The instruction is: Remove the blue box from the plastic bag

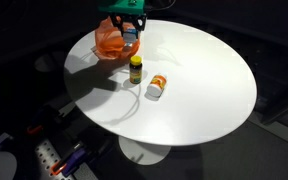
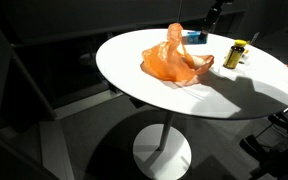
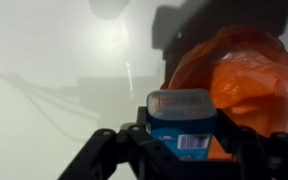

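Squeezing the blue box (image 3: pixel 181 118) tight, the claw (image 3: pixel 181 138) hangs just beside the orange plastic bag (image 3: pixel 242 80) near a desk (image 3: pixel 54 60) edge.

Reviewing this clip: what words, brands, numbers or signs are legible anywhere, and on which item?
Nothing can be read in any view.
Blue box: white label with barcode-like marks, too blurred to read.
Upright bottle: label too small to read.
Lying bottle: label too small to read.
Bag: no print visible.
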Motion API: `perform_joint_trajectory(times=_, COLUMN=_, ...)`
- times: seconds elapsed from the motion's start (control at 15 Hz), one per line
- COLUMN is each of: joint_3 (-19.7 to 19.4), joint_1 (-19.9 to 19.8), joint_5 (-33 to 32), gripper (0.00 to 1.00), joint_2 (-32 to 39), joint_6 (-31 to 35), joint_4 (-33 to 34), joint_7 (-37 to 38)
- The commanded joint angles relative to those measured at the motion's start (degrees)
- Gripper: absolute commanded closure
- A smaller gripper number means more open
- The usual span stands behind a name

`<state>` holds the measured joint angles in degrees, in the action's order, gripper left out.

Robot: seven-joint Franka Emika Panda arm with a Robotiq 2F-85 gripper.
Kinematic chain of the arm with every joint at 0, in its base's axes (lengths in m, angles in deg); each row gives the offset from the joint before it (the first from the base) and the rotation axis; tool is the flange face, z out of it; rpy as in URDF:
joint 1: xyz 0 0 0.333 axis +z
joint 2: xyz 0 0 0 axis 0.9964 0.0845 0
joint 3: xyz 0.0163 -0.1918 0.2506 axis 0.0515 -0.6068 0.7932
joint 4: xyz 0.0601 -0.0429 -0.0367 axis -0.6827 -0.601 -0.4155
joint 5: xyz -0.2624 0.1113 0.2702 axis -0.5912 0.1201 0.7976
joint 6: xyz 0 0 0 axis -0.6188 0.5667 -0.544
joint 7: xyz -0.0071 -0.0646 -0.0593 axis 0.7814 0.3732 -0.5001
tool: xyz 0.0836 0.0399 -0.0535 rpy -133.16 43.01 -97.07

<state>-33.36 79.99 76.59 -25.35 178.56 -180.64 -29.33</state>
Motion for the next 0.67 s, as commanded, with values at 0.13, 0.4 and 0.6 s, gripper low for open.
perform_joint_trajectory(times=0.13, joint_3=-5.4, joint_1=0.2, joint_5=-0.8, gripper=0.59, joint_2=-0.7, joint_6=1.3, joint_4=-1.6, joint_7=4.2)
perform_joint_trajectory(times=0.4, joint_3=-7.6, joint_1=-0.7, joint_5=0.6, gripper=0.59, joint_2=-0.5, joint_6=3.7, joint_4=-3.6, joint_7=3.5)
perform_joint_trajectory(times=0.6, joint_3=-8.0, joint_1=-1.5, joint_5=1.6, gripper=0.59, joint_2=-0.3, joint_6=6.4, joint_4=-5.9, joint_7=2.7)
